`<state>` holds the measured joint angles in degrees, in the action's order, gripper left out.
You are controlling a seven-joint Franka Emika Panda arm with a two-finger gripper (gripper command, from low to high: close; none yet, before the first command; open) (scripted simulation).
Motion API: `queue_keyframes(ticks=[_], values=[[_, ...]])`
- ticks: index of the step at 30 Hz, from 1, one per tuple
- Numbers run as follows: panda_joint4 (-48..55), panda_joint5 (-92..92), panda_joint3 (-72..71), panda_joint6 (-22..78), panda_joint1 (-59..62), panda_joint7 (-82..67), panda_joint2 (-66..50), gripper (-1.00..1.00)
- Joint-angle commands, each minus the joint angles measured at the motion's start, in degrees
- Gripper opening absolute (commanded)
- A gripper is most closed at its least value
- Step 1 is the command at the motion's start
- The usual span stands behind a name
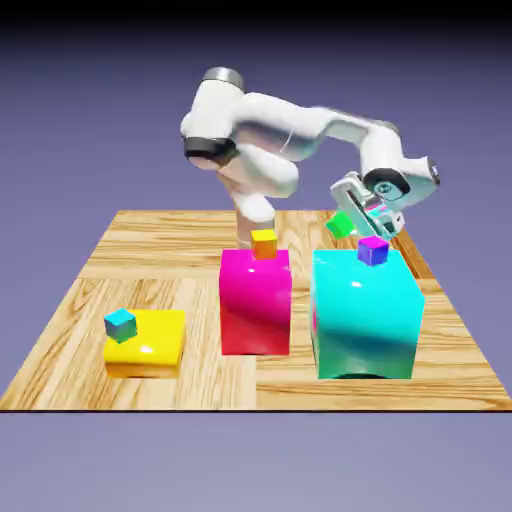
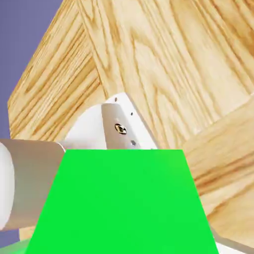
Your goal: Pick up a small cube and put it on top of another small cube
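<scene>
Looking at the small, glossy, bright green cube [image 1: 340, 224] first: right of centre in the exterior view, up off the table, just upper left of the small purple cube with a magenta-tinged face [image 1: 373, 250]. Clamped in the grey-and-white two-finger gripper [image 1: 344, 216], by the look of it; filling the lower middle of the hand view, hiding the fingertips there. Can't read exact finger contact.

Tilted over hard, cube and hand both. Pointing back at the white robot base [image 1: 256, 217] rather than straight down, judging by the hand view.

Step in hand, as judged: carry and reorient. Past the pick, short of the stack. Next: swing the hand upright, get the green cube level, bring it above the purple one, square up faces, lower gently, then let go and back straight off.

Need to keep clear of the purple cube during the swing. Perched on top of the big glossy cyan block [image 1: 366, 310], near the far edge, so easy to knock off.

Further out, leave alone: small orange cube [image 1: 264, 244] on the tall magenta-red block [image 1: 255, 305], mid-frame; small teal cube [image 1: 121, 325] on the low yellow block [image 1: 145, 350], lower left.
</scene>
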<state>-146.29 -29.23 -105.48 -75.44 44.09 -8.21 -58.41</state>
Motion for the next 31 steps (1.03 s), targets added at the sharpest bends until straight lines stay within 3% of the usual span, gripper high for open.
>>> queue_keyframes(ticks=[1, 20, 28, 29, 31], values=[[-0.8, -1.4, -2.1, 1.1, 2.1, 0.0, -1.7, -1.00], [-15.8, -28.2, -41.5, 20.3, 40.8, -1.8, -33.3, -1.00], [-24.4, -41.1, -30.3, 19.4, 47.8, -6.0, -42.5, -1.00], [-24.4, -41.1, -30.3, 19.4, 47.8, -6.0, -42.5, 1.00], [-22.9, -38.8, -32.4, 19.6, 46.6, -5.2, -40.9, 1.00]])
